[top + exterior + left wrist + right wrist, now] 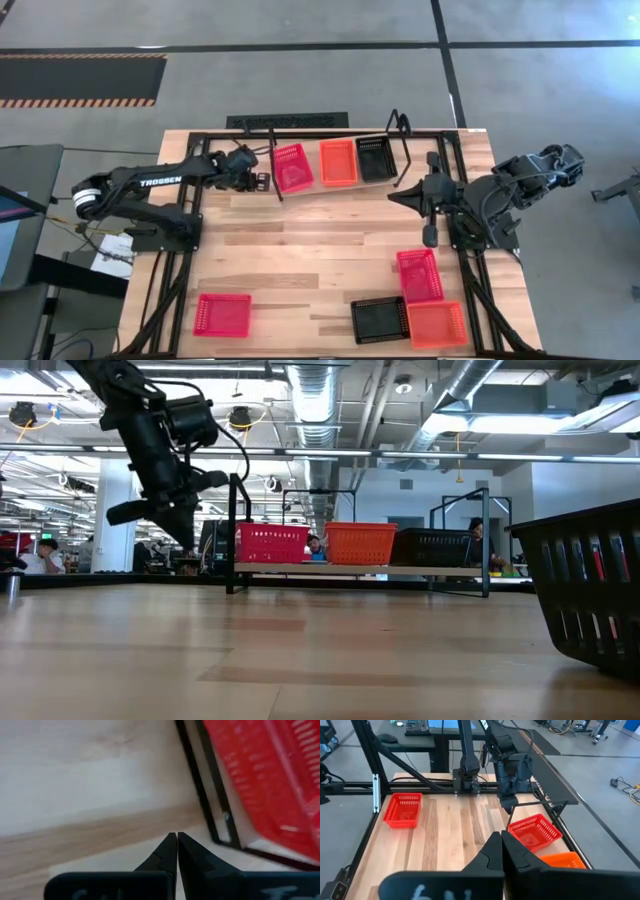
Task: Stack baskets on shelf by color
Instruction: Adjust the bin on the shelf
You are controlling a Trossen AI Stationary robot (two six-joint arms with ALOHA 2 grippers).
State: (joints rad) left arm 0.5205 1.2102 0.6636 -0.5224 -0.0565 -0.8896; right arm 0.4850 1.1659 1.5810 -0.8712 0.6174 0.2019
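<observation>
The shelf (pixel 404 150) stands at the table's far edge and bears three baskets side by side: a pinkish-red one (pixel 292 167), an orange one (pixel 338 162) and a black one (pixel 376 158). My left gripper (pixel 264 182) is shut and empty, above the table just left of the shelf's left end; in its wrist view (pixel 177 840) the wire frame (pixel 207 805) and the red basket (pixel 270 785) lie just ahead. My right gripper (pixel 392 198) is shut and empty, in front of the shelf's right end; it also shows in its wrist view (pixel 501 837).
Loose baskets rest flat on the table: a pinkish-red one (pixel 222 314) at the near left, a pinkish-red one (pixel 420 274), a black one (pixel 380 320) and an orange one (pixel 437 324) at the near right. Bare wood lies in the table's middle.
</observation>
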